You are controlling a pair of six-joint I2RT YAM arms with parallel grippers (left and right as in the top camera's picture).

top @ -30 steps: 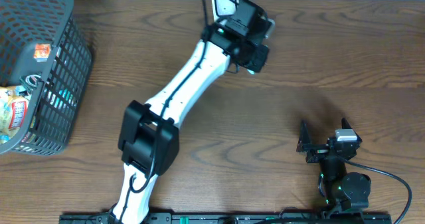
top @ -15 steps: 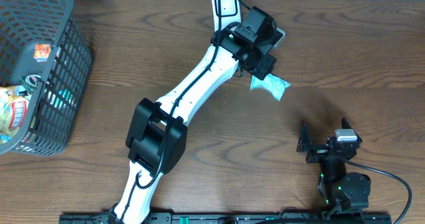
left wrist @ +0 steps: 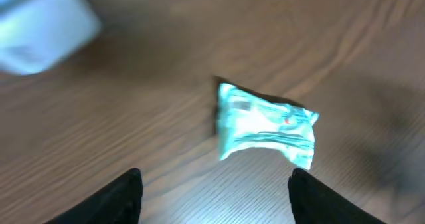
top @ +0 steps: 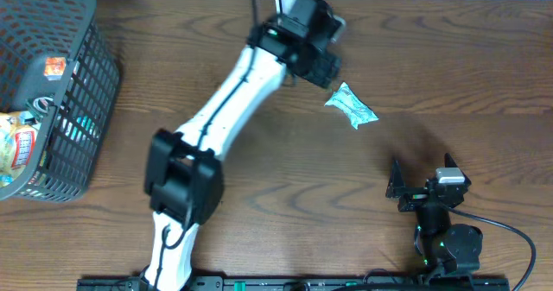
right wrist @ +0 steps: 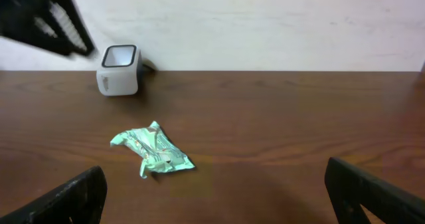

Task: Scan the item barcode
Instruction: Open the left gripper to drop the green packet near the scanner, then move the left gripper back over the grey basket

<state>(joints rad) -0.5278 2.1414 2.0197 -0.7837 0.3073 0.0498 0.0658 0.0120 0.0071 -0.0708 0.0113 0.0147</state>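
The left gripper (left wrist: 216, 194) hangs with its jaws apart and empty over the teal packet (left wrist: 265, 129). The packet lies flat on the wooden table (left wrist: 133, 124), touching neither finger. Its print is blurred, perhaps with a red mark. A white scanner (right wrist: 119, 69) stands near it. The right gripper (right wrist: 212, 181) gapes wide, well apart. A dark basket (top: 95, 66) sits far left.

The overhead camera looks straight down on the tabletop (top: 449, 75) from high up. The left wrist view hangs close above the packet (left wrist: 265, 124), tilted down. The right wrist view sits low, farther off, facing the back wall (right wrist: 265, 24). All three share the packet.
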